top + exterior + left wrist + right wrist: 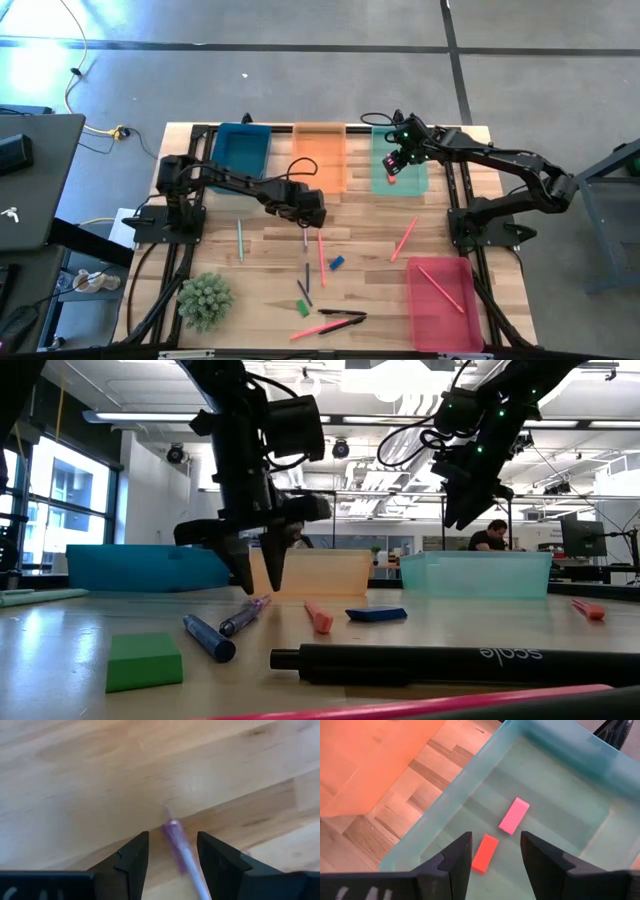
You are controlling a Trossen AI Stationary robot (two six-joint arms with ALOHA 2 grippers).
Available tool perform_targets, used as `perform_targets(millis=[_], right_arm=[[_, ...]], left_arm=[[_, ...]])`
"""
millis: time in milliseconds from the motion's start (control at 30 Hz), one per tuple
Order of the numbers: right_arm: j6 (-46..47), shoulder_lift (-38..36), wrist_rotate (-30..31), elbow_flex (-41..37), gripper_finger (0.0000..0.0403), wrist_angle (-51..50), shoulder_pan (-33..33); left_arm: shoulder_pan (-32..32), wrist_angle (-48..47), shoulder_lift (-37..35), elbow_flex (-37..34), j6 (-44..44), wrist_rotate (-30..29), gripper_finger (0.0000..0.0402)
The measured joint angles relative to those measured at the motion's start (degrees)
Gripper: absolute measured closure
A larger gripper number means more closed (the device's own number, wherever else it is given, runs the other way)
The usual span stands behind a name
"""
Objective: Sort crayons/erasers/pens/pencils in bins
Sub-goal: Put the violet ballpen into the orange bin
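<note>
A: Left pincer [172,862]?
B: Open, fingers straddling a purple pen [181,851] on the table [370,290], centre.
A: Right pincer [495,855]?
B: Open, empty, above the green bin [420,178] at one o'clock.
A: Bin contents?
B: Red-orange eraser [485,853], pink eraser [514,815].
A: Others?
B: Blue eraser [337,263], green eraser [302,307], at six o'clock.

**Background stuff around the table**

Sitting on the wooden table [370,275], at its near-left corner, is a little spiky green plant [205,300]. Off the table's left side there's a black laptop-looking thing [30,180], and a yellow cable [75,85] snakes over the floor beyond that. Way behind the table, a person [490,538] sits near a monitor [583,538].
</note>
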Motion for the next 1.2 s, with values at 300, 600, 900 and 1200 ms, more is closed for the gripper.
perform_targets(millis=[300, 600, 900, 1200], right_arm=[[0.0, 0.0, 0.0, 0.0, 0.0242, 0.0, 0.0], [0.0, 0.0, 0.0, 0.0, 0.0242, 0.2, 0.0], [0.0, 0.0, 0.1, 0.0, 0.0242, 0.4, 0.0], [0.0, 0.0, 0.1, 0.0, 0.0242, 0.4, 0.0]], left_arm=[[-0.3, -0.4, 2.8, 0.3, 0.2, 1.4, 0.0264], [-1.2, -1.8, 3.0, 0.3, 1.1, 2.8, 0.0286], [-1.8, -2.5, 3.0, 0.2, 2.0, 2.6, 0.0347], [-1.9, -2.2, 2.1, 0.0, 2.6, 2.8, 0.0349]])
